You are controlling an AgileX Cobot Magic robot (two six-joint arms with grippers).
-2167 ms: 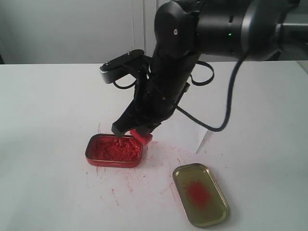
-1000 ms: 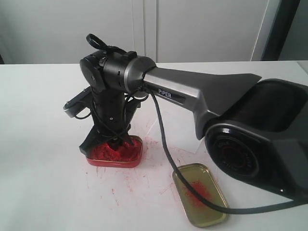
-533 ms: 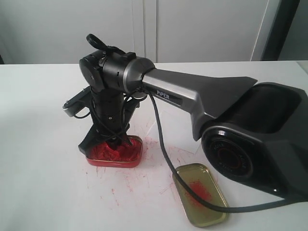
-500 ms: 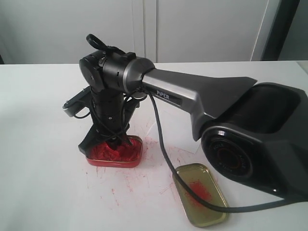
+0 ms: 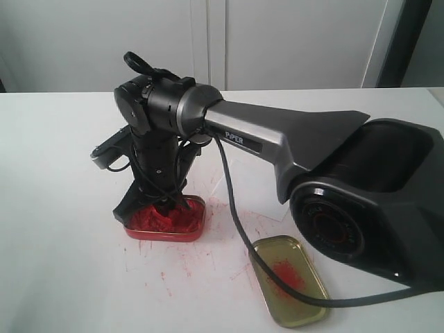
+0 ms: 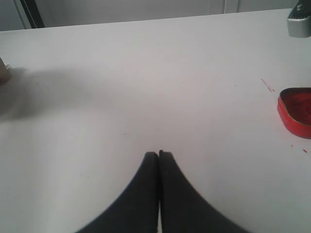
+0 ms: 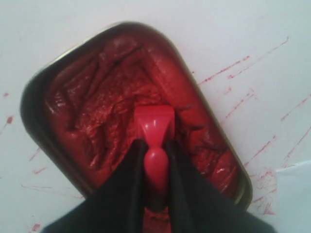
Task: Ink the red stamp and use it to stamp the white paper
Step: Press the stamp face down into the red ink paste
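Note:
My right gripper (image 7: 154, 144) is shut on the narrow handle of the red stamp (image 7: 154, 122). The stamp's square base is pressed down into the lumpy red paste of the red ink tin (image 7: 30, 99). In the exterior view that gripper (image 5: 165, 205) reaches across and stands upright in the tin (image 5: 166, 232), hiding the stamp. The white paper (image 5: 258, 189) lies behind the arm, right of the tin; one corner of the paper (image 7: 297, 191) shows in the right wrist view. My left gripper (image 6: 159, 154) is shut and empty over bare tabletop, well apart from the tin (image 6: 295, 112).
The gold lid (image 5: 288, 281) with a red smear lies open at the front right. Red streaks mark the table around the tin. The right arm's large elbow joint, forearm and cable (image 5: 239, 229) fill the right side.
About two seconds ago the right gripper held the stamp above the tin's right edge; it has since moved left and down into the paste. Over the last second nothing visibly moved.

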